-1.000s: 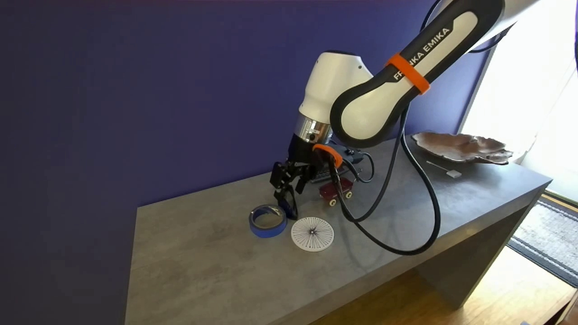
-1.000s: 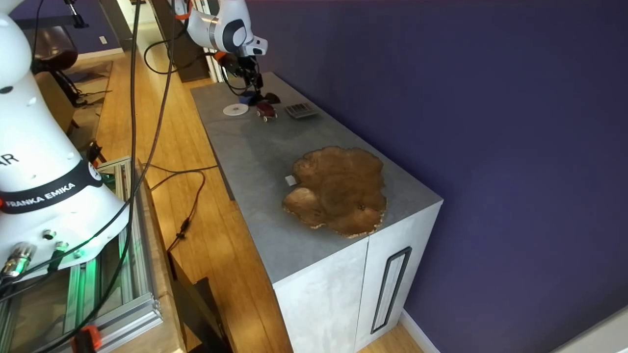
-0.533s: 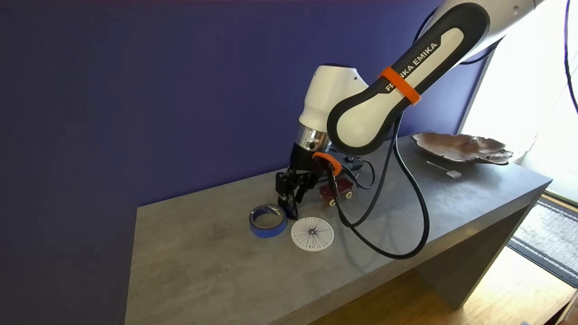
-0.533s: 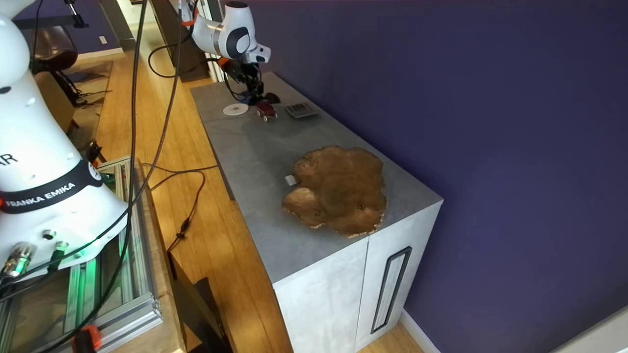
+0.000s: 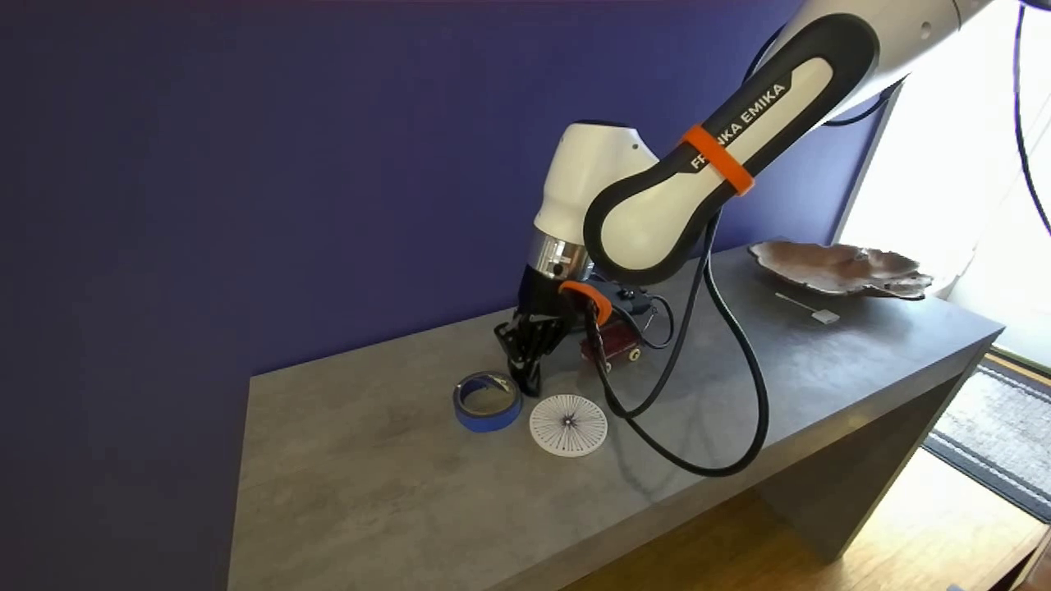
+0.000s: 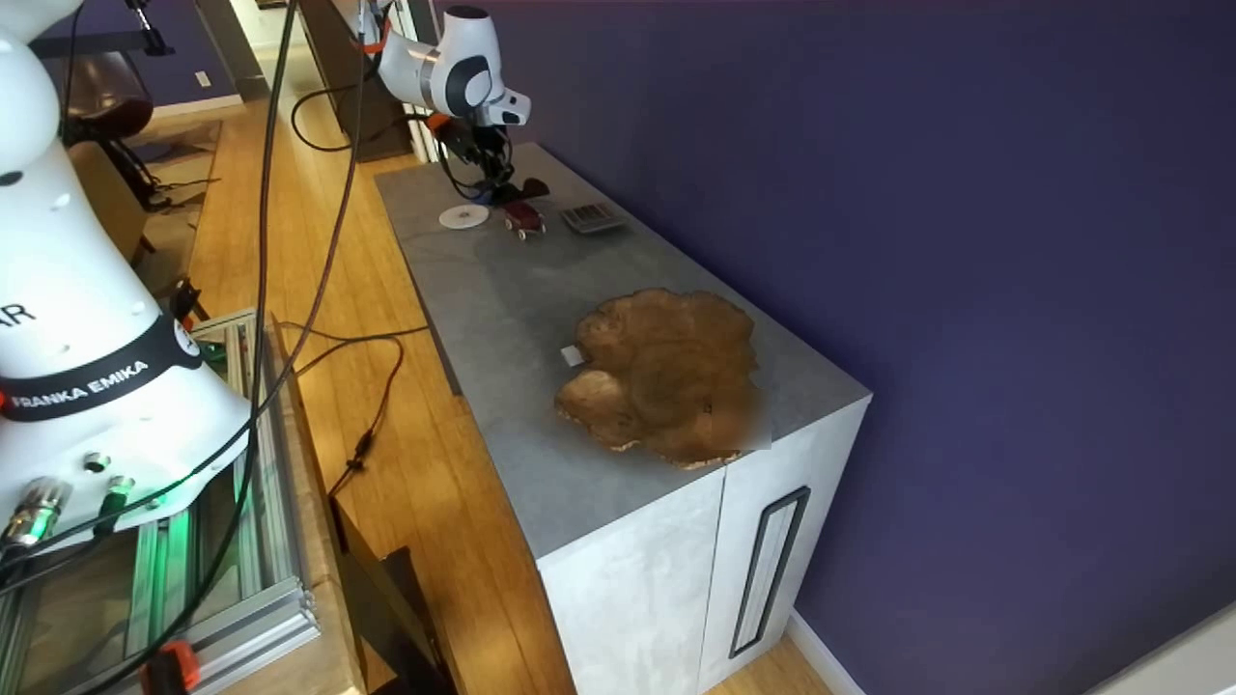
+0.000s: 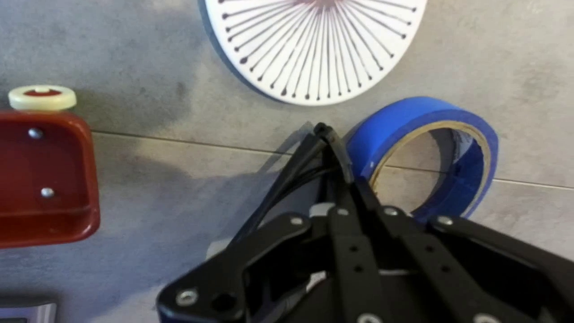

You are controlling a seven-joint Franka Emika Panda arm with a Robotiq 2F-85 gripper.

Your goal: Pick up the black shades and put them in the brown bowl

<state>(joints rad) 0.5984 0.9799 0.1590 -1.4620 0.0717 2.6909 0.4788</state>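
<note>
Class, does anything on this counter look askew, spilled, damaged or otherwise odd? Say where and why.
In an exterior view, the brown bowl smears into the counter at its lower right, though its outline elsewhere is clearer: probably an image glitch. Nothing looks spilled.

1. Blue tape ring [image 7: 385, 130]: just beside the pincer [image 7: 352, 186]; that side obstructed.
2. White disc [image 7: 314, 58]: near, flat; passable above.
3. Red wheeled toy [image 6: 523, 218]: on the table [image 6: 512, 338], between pincer and brown bowl [image 6: 666, 362].
4. Calculator [image 6: 593, 218]: beside red wheeled toy, towards purple wall [image 6: 917, 241].
5. Wide gap: red wheeled toy to brown bowl.
6. Purple wall: bounds one long side of table.
7. Cable [image 5: 765, 398]: slack loop hanging below the arm [image 5: 731, 156].
</note>
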